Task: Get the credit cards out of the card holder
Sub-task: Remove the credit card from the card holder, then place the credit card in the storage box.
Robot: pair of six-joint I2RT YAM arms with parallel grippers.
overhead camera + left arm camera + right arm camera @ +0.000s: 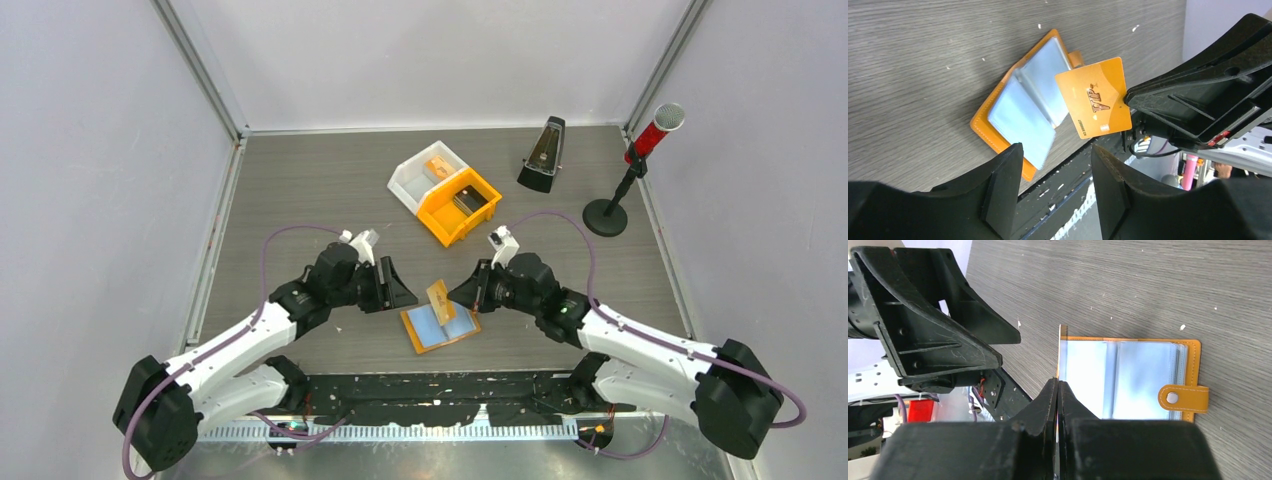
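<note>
Upright, gold card [1094, 97] edge in right tool [1058, 387], holder [1128, 372] open

The card holder [1023, 105] is orange with pale blue, glossy sleeves; its tab [1183, 397] is orange with pale stitching and a silver stud. The credit card [1094, 97] is golden orange with darker brown "VIP" lettering. The table [330, 190] is grey with fine wood-grain streaks and white specks. The left gripper [1055, 155] and right gripper [1058, 390] are matte black.

Top view looks down; both wrist views closely share the card holder [1018, 115].
</note>
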